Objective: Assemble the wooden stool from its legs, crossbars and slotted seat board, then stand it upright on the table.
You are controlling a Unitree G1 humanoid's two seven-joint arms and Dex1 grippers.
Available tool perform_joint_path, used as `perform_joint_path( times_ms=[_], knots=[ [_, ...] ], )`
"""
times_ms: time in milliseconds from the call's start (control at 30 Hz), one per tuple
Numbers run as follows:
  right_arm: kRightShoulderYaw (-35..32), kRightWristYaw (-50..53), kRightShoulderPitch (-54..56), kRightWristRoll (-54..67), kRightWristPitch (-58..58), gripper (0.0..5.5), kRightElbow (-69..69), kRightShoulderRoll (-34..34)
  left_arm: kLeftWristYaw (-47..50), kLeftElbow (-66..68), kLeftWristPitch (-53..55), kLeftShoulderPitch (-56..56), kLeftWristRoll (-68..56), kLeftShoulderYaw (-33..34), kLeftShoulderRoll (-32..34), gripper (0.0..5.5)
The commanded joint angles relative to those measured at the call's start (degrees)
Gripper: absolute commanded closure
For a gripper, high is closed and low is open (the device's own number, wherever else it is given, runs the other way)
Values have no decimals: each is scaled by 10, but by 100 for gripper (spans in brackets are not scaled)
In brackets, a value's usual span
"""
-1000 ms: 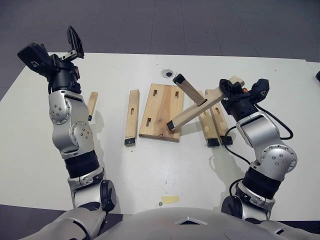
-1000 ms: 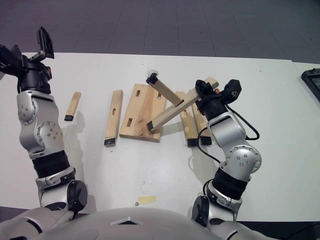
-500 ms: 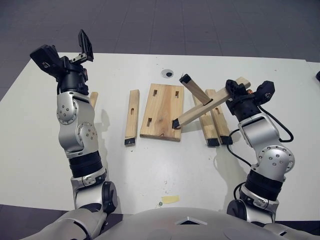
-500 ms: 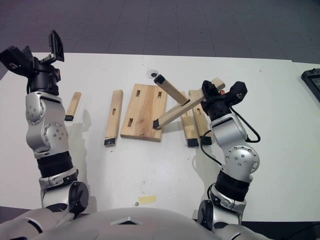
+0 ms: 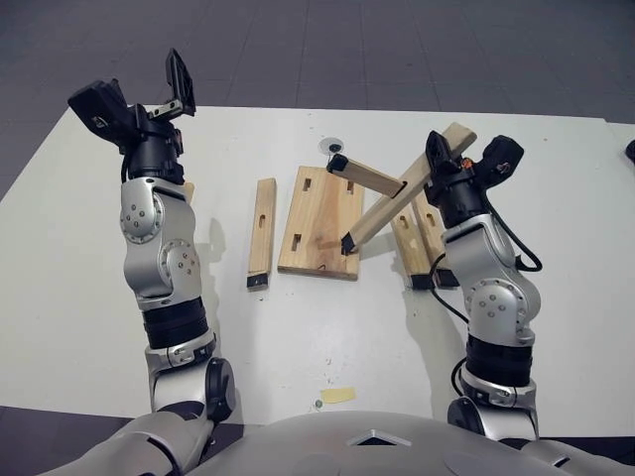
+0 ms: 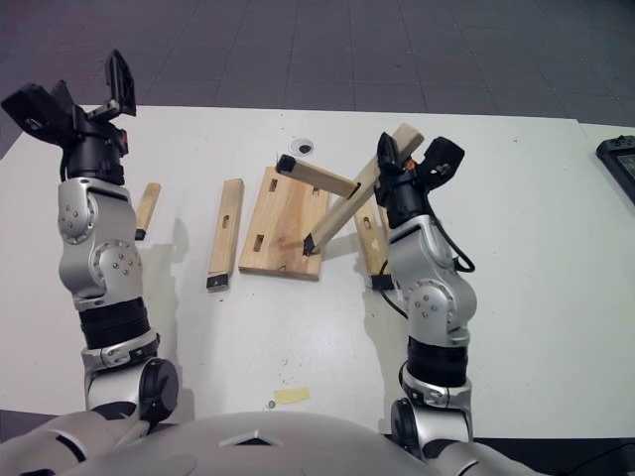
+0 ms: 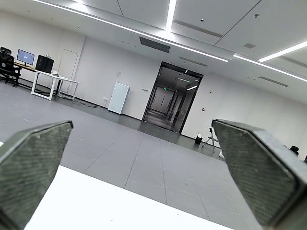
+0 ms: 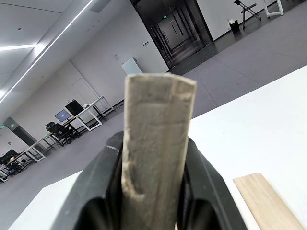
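My right gripper (image 5: pixel 448 167) is shut on the upper part of a wooden leg (image 5: pixel 397 193) that slants down to its black foot over the slotted seat board (image 5: pixel 313 223). The same leg (image 8: pixel 156 158) sits between the right gripper's fingers (image 8: pixel 98 191) in the right wrist view. A crossbar (image 5: pixel 369 175) sticks out of that leg toward the left. A loose leg (image 5: pixel 261 230) lies left of the board and two more legs (image 5: pixel 415 250) lie right of it. A short crossbar (image 5: pixel 186 194) lies partly behind my left arm. My left gripper (image 5: pixel 139 89) is raised over the table's far left, open, holding nothing.
A small round disc (image 5: pixel 332 146) lies beyond the seat board. A yellow note (image 5: pixel 337 395) sits near the white table's (image 5: pixel 556 297) front edge. A dark device (image 6: pixel 618 159) lies past the right edge.
My right gripper has shifted left and tilted the held leg steeper, its top end now higher; the crossbar's free end swung left. My left arm moved slightly right.
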State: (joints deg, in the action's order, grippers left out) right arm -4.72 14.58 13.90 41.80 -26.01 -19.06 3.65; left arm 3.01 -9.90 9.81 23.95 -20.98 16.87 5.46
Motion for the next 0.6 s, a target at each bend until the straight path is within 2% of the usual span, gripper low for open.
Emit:
perform_joint_path(
  times_ms=[33, 233, 300, 400, 600],
  knots=[
    [4, -3, -11, -72, -8, 444, 57, 16, -1, 4, -2, 12, 1, -8, -3, 10],
    [-21, -10, -9, -28, -34, 444, 43, 2, -8, -8, 21, -1, 1, -25, -3, 10],
    [-37, -8, -14, 15, -56, 444, 21, -8, -67, -32, 72, -33, -20, -63, 25, 10],
    [-63, 4, 30, 72, -85, 445, -8, -7, -203, -116, 120, -124, -44, -137, 103, 10],
    [-83, 7, 137, 114, -115, 449, -16, 8, -328, -175, 174, -200, -79, -168, 192, 10]
  ],
)
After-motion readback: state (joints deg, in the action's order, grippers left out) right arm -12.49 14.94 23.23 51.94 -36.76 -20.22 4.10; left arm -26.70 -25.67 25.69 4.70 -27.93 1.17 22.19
